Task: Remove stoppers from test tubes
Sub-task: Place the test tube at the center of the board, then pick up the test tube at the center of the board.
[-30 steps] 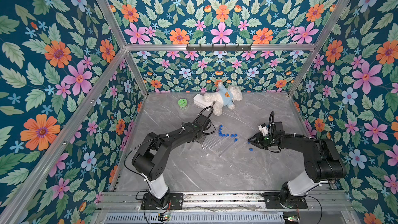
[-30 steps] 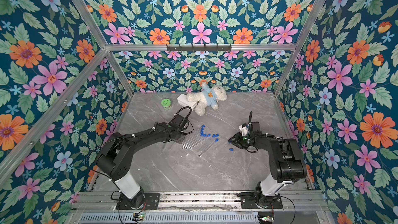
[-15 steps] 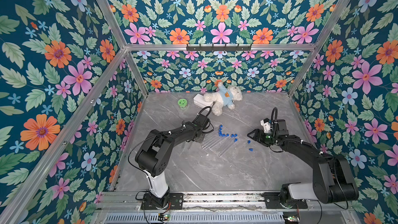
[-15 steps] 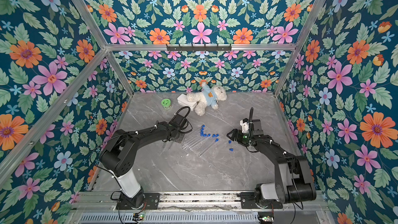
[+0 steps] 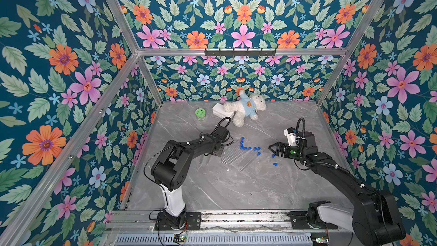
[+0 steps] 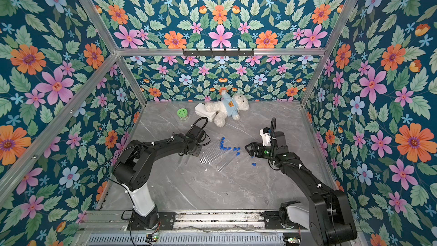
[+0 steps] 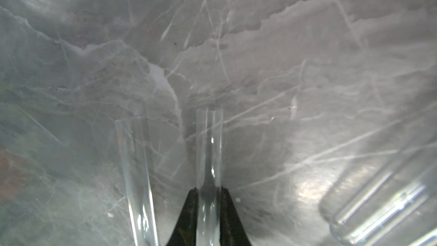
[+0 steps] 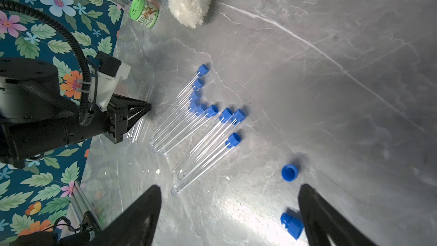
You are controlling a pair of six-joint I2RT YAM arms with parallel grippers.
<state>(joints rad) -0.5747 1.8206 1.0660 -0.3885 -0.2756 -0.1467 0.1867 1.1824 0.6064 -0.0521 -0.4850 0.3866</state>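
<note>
Several clear test tubes [image 5: 233, 154] [image 6: 212, 155] [image 8: 189, 124] lie side by side mid-table, each with a blue stopper [image 5: 246, 148] [image 8: 233, 139] in its end. Low over the table, my left gripper [image 7: 209, 189] [image 5: 214, 155] is shut on an unstoppered test tube [image 7: 209, 150]. A second bare tube [image 7: 134, 162] lies beside it. To the right of the row, my right gripper [image 8: 229, 186] [image 5: 272, 149] hangs open and holds nothing. Two loose stoppers [image 8: 290, 172] [image 8: 292, 225] lie on the marble by its fingers, shown in a top view as blue dots [image 5: 275, 164].
At the back of the table lie a white teddy bear [image 5: 244, 110] and a white box [image 5: 220, 111], with a green-lidded jar [image 5: 200, 113] to their left. Flowered walls close in the left, right and back sides.
My right gripper has opened wide and let go of a stopper, which now lies on the table near the earlier loose one. The left arm has hardly moved.
</note>
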